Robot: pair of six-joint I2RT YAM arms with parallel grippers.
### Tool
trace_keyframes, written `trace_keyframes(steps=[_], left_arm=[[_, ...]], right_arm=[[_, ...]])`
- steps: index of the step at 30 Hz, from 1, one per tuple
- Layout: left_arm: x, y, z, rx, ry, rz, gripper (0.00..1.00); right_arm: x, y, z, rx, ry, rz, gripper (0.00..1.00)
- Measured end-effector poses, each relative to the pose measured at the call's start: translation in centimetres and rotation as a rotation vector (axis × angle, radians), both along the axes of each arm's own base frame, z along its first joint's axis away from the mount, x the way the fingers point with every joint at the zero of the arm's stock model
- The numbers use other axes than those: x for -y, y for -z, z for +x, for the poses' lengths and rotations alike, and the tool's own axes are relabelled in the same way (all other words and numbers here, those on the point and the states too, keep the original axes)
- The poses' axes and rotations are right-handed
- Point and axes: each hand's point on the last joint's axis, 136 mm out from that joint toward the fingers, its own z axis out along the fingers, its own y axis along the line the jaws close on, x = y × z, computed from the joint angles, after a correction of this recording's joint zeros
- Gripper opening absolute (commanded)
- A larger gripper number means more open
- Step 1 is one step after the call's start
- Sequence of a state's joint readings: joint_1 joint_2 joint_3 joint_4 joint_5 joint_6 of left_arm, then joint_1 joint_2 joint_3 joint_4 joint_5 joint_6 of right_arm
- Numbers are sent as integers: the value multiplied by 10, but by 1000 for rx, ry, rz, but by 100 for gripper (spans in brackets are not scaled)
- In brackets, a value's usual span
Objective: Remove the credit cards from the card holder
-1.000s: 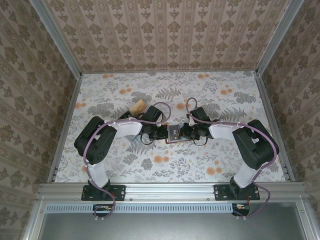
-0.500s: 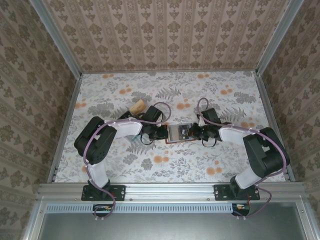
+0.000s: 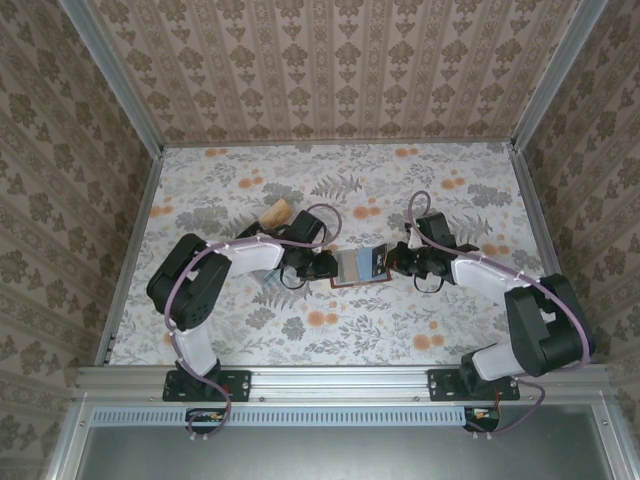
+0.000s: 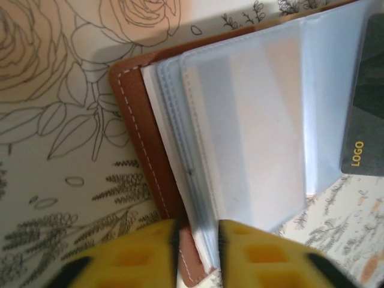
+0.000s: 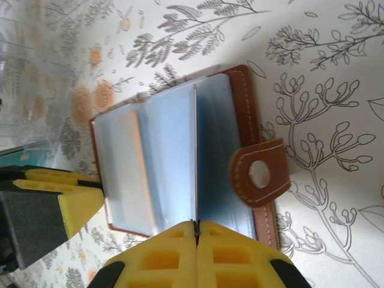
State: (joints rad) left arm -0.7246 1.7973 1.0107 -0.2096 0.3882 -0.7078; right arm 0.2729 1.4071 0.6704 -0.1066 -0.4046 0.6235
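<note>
Nearest us, both arms reach inward from their bases over the floral table [image 3: 450, 320] and meet at its middle. The card holder [image 5: 240, 108] lies open there, flat on the cloth, with its snap tab [image 5: 259, 174] folded in over its edge.

The left gripper [image 4: 197, 237] straddles one corner of the holder. The leather edge and the clear sleeves [image 4: 252, 132] sit together in the narrow gap between its yellow fingers [image 4: 129, 258]. We cannot tell whether the fingers press on them. The right gripper [image 5: 196, 231] is pinched tight on a thin dark leaf seen edge-on, which from above reads as the black card [image 4: 365, 120]. That card is partway out of the holder. One end lies under a cloudy sleeve, and gold lettering shows on the bare part.

From above, the left wrist covers the holder's left end and the right wrist hides the card's outer end. Past the left gripper, in the right wrist view, stands a clear plastic tray [image 5: 36, 60]. At its foot is a teal sliver [image 5: 24, 155] that we cannot identify. Farther back, behind the left arm, a tan object [image 3: 275, 212] lies on the cloth, apart from the holder.
</note>
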Motion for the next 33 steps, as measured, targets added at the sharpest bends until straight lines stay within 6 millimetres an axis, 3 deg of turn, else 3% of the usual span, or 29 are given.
trace_keyframes(steps=[3, 8, 11, 21, 33], left_arm=[[3, -26, 5, 36, -20, -55, 55], [11, -90, 24, 131, -77, -231, 51], [14, -117, 35, 155, -115, -357, 48], [19, -138, 39, 118, -163, -566, 39], [29, -167, 36, 130, -113, -695, 27]], right_arm=[[-2, -20, 0, 51, -8, 25, 0], [-10, -54, 1, 132, -38, 90, 0], [-19, -72, 2, 171, -63, 150, 0], [-44, -120, 7, 249, -121, 366, 0], [-53, -143, 9, 283, -145, 461, 0]])
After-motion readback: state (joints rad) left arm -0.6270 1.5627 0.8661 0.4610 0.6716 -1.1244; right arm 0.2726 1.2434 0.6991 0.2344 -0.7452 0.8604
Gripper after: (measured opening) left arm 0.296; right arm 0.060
